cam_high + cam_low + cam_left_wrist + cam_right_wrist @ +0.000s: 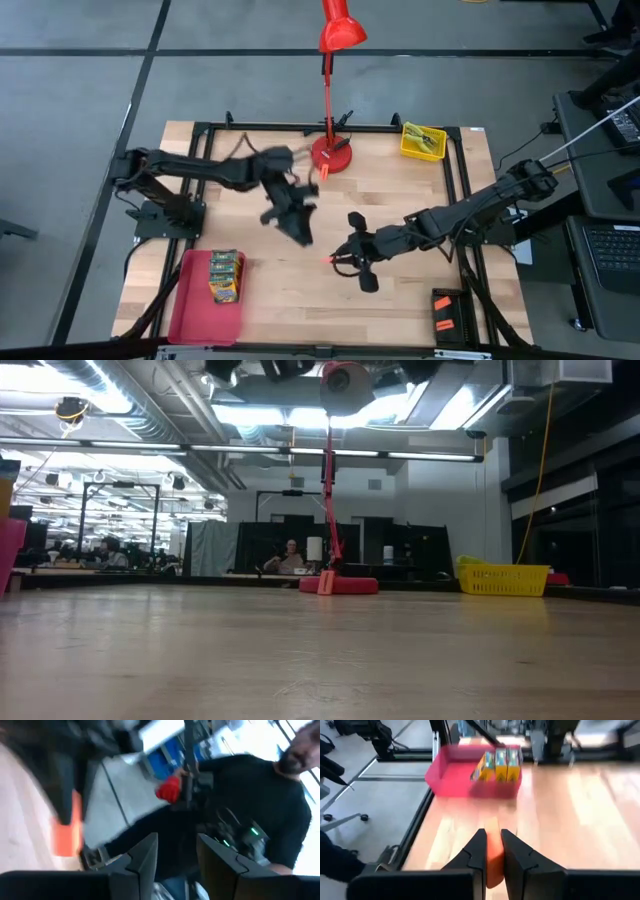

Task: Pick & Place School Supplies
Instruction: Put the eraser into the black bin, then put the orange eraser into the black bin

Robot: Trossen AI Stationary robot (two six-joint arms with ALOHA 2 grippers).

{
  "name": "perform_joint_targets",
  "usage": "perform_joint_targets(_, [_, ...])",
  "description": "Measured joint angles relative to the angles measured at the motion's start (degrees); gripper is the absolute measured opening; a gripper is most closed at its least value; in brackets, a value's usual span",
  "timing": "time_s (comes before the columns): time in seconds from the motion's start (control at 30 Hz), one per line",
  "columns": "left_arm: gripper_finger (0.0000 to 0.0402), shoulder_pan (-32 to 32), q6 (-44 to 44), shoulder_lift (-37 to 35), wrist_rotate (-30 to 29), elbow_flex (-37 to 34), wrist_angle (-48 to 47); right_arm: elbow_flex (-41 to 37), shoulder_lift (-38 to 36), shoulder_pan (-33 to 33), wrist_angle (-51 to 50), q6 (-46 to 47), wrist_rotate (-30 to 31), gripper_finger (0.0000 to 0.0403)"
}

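Observation:
My right gripper point(340, 259) hangs over the table's middle, shut on a small orange piece point(492, 851). My left gripper point(303, 233) hovers a little to its far left, open, with nothing between its fingers point(145, 857). Three yellow-and-green crayon boxes point(225, 275) lie in the red tray point(190, 310) at the near left. A yellow basket point(422, 141) at the far right holds a tool with yellow-green handles. My right gripper pinches the orange piece between its two fingers point(476, 851). The piece's free end point(328, 260) sticks out past the fingertips toward the table's left. The fingers come from the table's right, slanting down. The piece is lifted clear of the table.
A tall red desk lamp point(331, 150) stands at the far middle. More orange pieces point(447, 320) sit on a black holder at the near right. A person in dark clothes point(250, 795) stands beyond the table. Bare wood lies between the tray and my grippers.

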Motion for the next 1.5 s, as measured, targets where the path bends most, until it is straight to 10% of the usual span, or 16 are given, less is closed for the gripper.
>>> perform_joint_targets(0.2, [0.0133,7.68,13.38,-7.58,-9.63,0.0,-21.2,0.0,-0.84,3.69,-10.56,10.96,-1.59,0.0034])
perform_joint_targets(0.43, [0.0122,11.56,36.1,-11.52,-34.9,-0.12,-52.29,0.0,-1.27,18.42,-30.82,35.83,-8.0,0.0034])
perform_joint_targets(0.9, [0.0111,9.1,32.57,-11.28,-34.59,-8.7,-34.05,2.86,-1.27,45.16,-45.21,88.02,-10.26,0.0034])
perform_joint_targets(1.07, [0.0111,8.87,30.65,-11.28,-37.59,-11.48,-30.75,3.46,-1.27,48.16,-50.97,91.37,-11.92,0.0051])
perform_joint_targets(1.3, [0.0133,8.47,30.27,-11.26,-42.5,-12.13,-28.22,3.46,-1.27,48.36,-54.92,93.58,-9.6,0.0184])
perform_joint_targets(1.5, [0.0158,8.25,23.98,-8.73,-60.67,-12.11,-16.47,3.11,-1.29,48.07,-64.22,100.57,-0.27,0.0217])
